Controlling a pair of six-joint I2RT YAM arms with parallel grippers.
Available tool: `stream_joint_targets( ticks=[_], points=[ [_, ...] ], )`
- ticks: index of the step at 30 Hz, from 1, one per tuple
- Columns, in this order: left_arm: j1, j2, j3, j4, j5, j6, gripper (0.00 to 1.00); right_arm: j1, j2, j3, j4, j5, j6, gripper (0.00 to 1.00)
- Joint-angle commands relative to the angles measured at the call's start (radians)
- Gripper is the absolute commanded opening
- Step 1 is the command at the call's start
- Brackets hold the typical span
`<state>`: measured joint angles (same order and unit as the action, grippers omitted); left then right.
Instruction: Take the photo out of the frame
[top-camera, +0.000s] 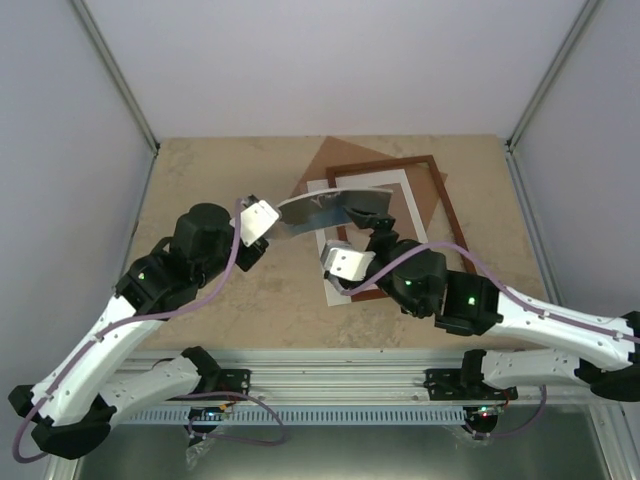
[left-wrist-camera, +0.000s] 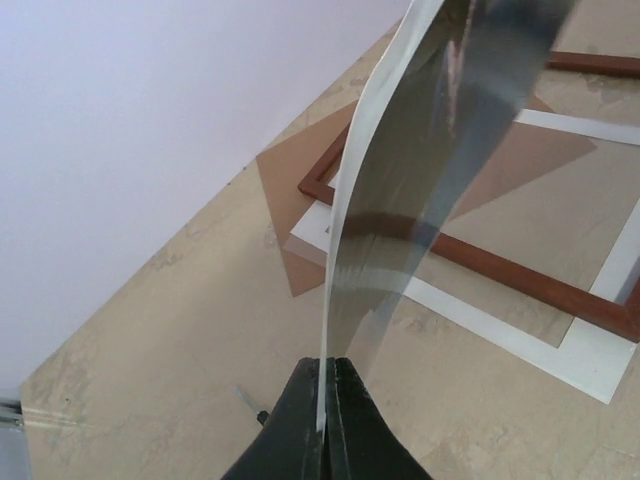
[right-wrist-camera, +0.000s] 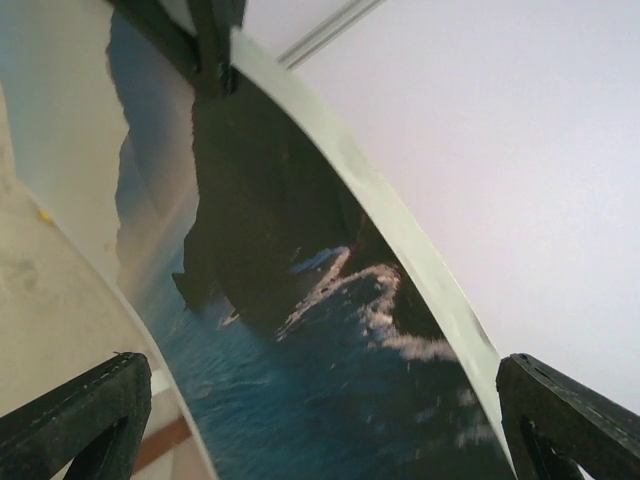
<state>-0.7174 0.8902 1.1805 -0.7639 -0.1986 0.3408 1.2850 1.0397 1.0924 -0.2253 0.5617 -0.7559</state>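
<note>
The photo (top-camera: 322, 210), a sea and dark-cliff print, is lifted off the table and bowed between the two arms. My left gripper (top-camera: 262, 222) is shut on its left short edge, and the left wrist view shows the sheet (left-wrist-camera: 420, 170) pinched edge-on between the jaws (left-wrist-camera: 328, 388). My right gripper (top-camera: 372, 225) is open at the photo's other end. In the right wrist view its fingers (right-wrist-camera: 85, 420) stand wide on either side of the print (right-wrist-camera: 300, 330). There is a gap at the left finger, and the right finger is close to the photo's white edge. The frame (top-camera: 447, 200) lies flat on the table.
Inside and under the frame (left-wrist-camera: 500, 270) lies a white mat sheet (top-camera: 412, 195), with a brown backing board (top-camera: 322, 160) behind it at an angle. Grey walls with metal posts (top-camera: 125, 85) close the table on three sides. The mat (left-wrist-camera: 500, 328) reaches toward the near table edge.
</note>
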Motion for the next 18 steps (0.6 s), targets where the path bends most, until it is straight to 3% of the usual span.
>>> stream_joint_targets(
  ticks=[1,7,18],
  points=[
    [-0.056,-0.017,-0.018,0.01,-0.122,0.043,0.0,-0.002,0.061,0.065,-0.091,0.018,-0.105,0.95],
    [-0.138,-0.056,-0.07,0.019,-0.222,0.076,0.0,-0.003,0.093,0.145,-0.154,-0.036,-0.09,0.92],
    [-0.189,-0.078,-0.109,0.031,-0.239,0.106,0.0,-0.113,0.193,0.274,-0.311,-0.156,0.013,0.58]
  ],
)
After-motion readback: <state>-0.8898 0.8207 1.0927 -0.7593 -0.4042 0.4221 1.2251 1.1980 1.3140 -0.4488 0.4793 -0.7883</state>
